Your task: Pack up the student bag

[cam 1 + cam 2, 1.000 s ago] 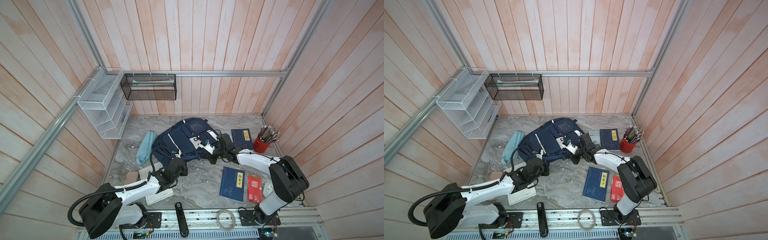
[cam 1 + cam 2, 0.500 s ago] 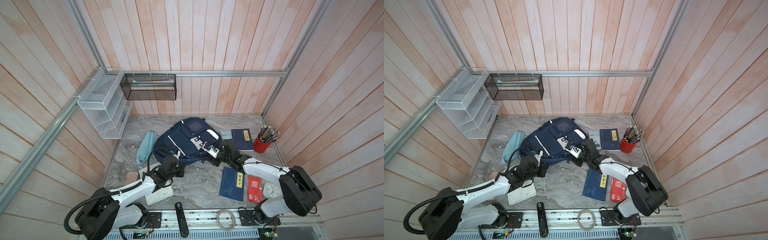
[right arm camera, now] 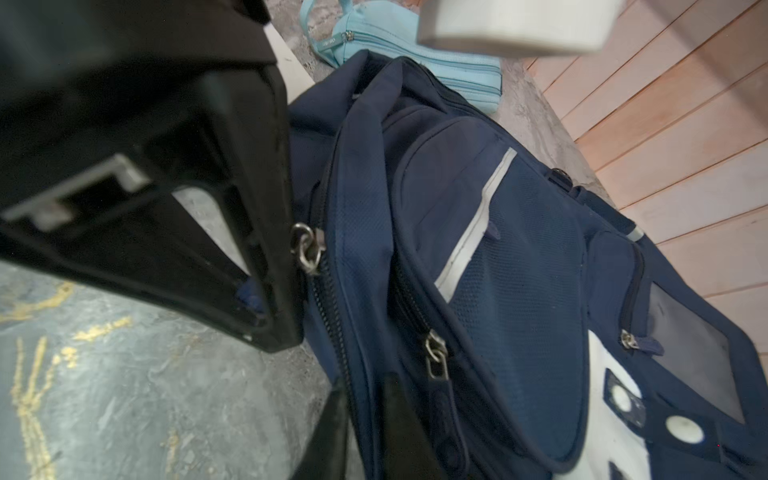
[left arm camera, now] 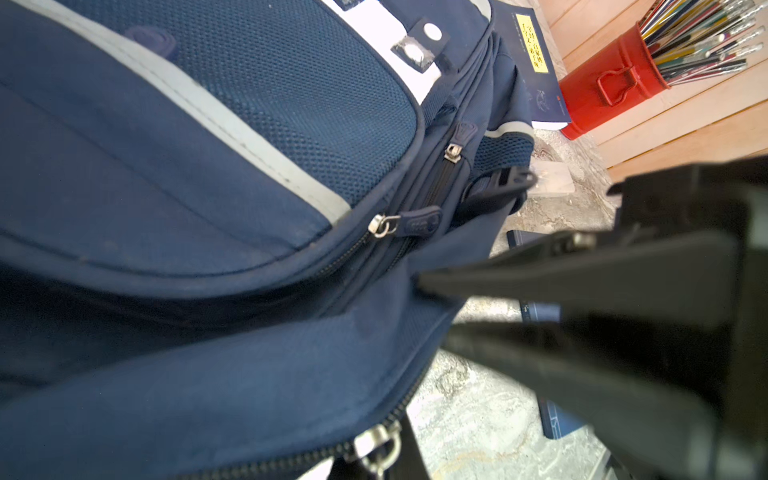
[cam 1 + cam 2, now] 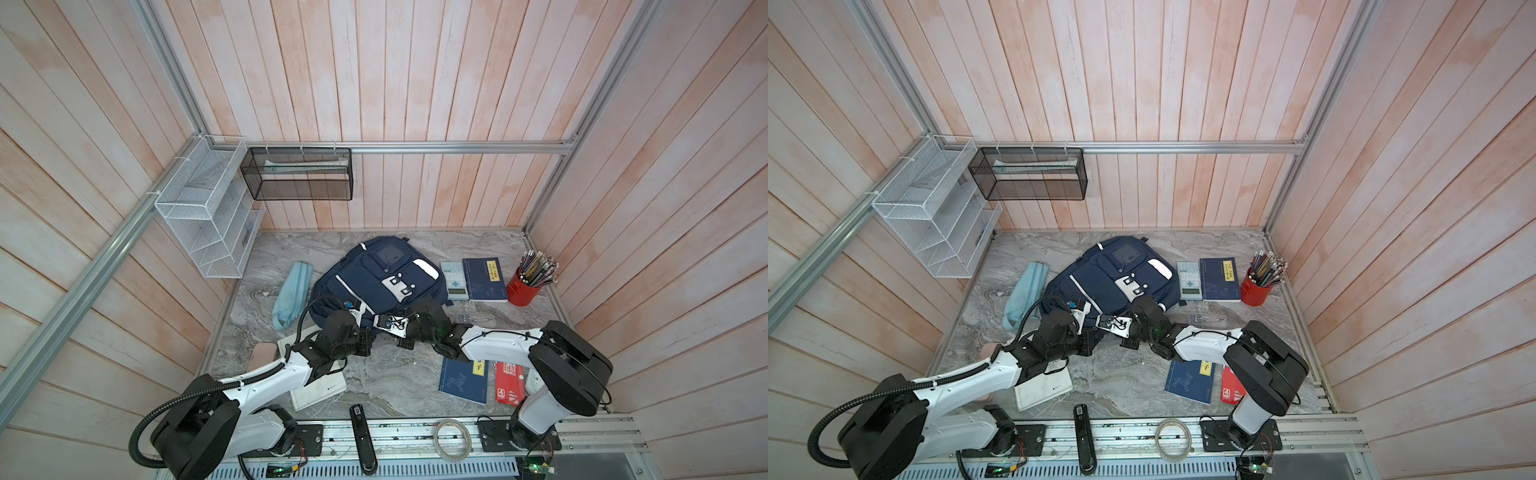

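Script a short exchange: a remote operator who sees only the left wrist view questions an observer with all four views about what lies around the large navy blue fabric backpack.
Operator: What lies on the far side of the large navy blue fabric backpack from the red metal pot of pencils?
Observer: A long light blue fabric pencil case, lying flat on the grey marble tabletop.
Operator: Is anything hidden between the bag and the navy blue book with the yellow label?
Observer: Yes, a pale grey rectangular calculator lies flat right beside that book.
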